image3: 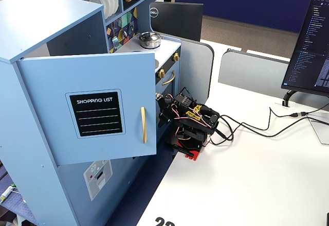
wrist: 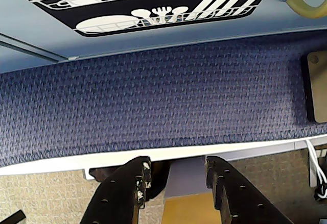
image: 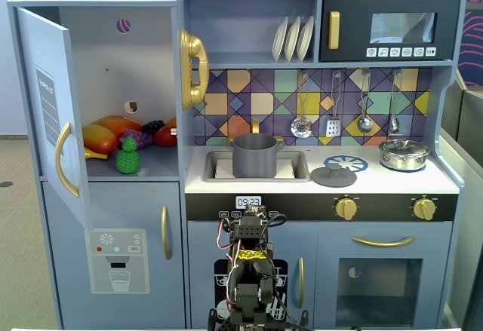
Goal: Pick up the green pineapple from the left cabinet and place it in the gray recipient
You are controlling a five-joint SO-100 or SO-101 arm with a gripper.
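The green pineapple (image: 127,157) stands upright at the front of the shelf in the left cabinet (image: 106,59), whose door (image: 47,105) is swung open. The gray recipient (image: 254,155) sits in the sink at the counter's left. My arm (image: 249,271) is folded low in front of the kitchen, far below both. In the wrist view my gripper (wrist: 176,165) is open and empty, pointing down past the white table edge (wrist: 61,160) at blue carpet. In a fixed view the open door (image3: 92,113) hides the cabinet's inside.
An orange mango (image: 113,127), purple grapes (image: 143,136) and other fruit lie behind the pineapple. A gray lid (image: 333,174) and a shiny silver lidded pot (image: 404,154) sit on the counter's right. Cables (image3: 257,125) trail across the white table behind the arm.
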